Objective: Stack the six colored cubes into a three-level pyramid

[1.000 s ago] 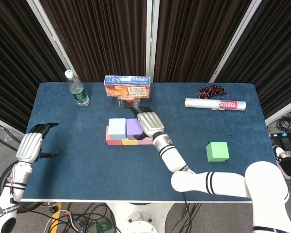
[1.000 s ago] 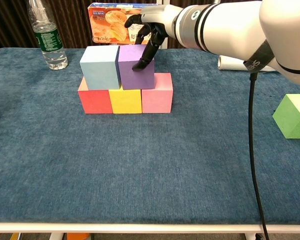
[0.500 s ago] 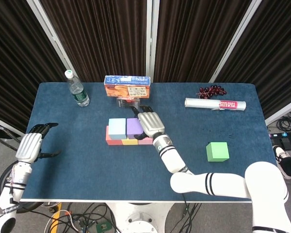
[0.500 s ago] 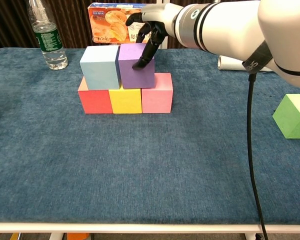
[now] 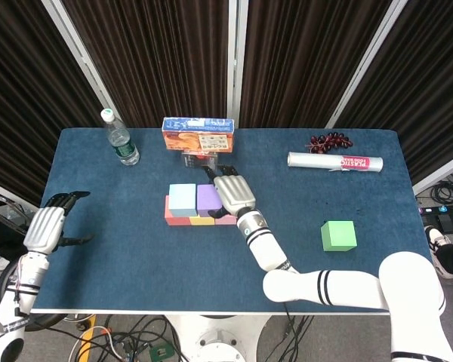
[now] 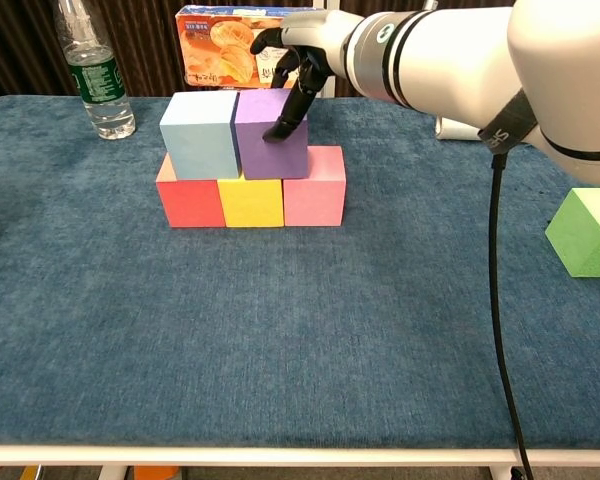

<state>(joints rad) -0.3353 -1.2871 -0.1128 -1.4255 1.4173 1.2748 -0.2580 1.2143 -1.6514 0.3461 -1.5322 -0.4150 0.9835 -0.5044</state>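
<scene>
Nudging hand: the right hand point(image 6: 298, 62) reaches in from the right side of the stack, fingers curled downward, one fingertip point(image 6: 273, 131) pressing on the near right face of the purple cube point(image 6: 270, 145); it grips nothing, and whether other fingers wrap the far side cannot be told.
Why it touches: judged from the pose, the push squares the purple cube against its neighbour so the second level sits tight and flat for the last block.
Second level: the purple cube and the light blue cube point(image 6: 198, 133) sit side by side, touching, on top of the bottom row.
Bottom row: the red cube point(image 6: 189, 202), yellow cube point(image 6: 250, 203) and pink cube point(image 6: 313, 198) stand in a line, touching; the upper pair sits shifted toward the left end rather than centred.
Remaining block: the green cube point(image 5: 338, 235) lies well apart, on the right of the table point(image 5: 136, 264); the top level is not yet built.
Idle hand: the left hand point(image 5: 47, 225) hovers at the near left edge, fingers loosely curled and apart, holding nothing.
Far side: a water bottle point(image 5: 119, 139), a snack box point(image 5: 198, 134), a foil-wrap roll point(image 5: 334, 161) and some grapes point(image 5: 329, 140).
</scene>
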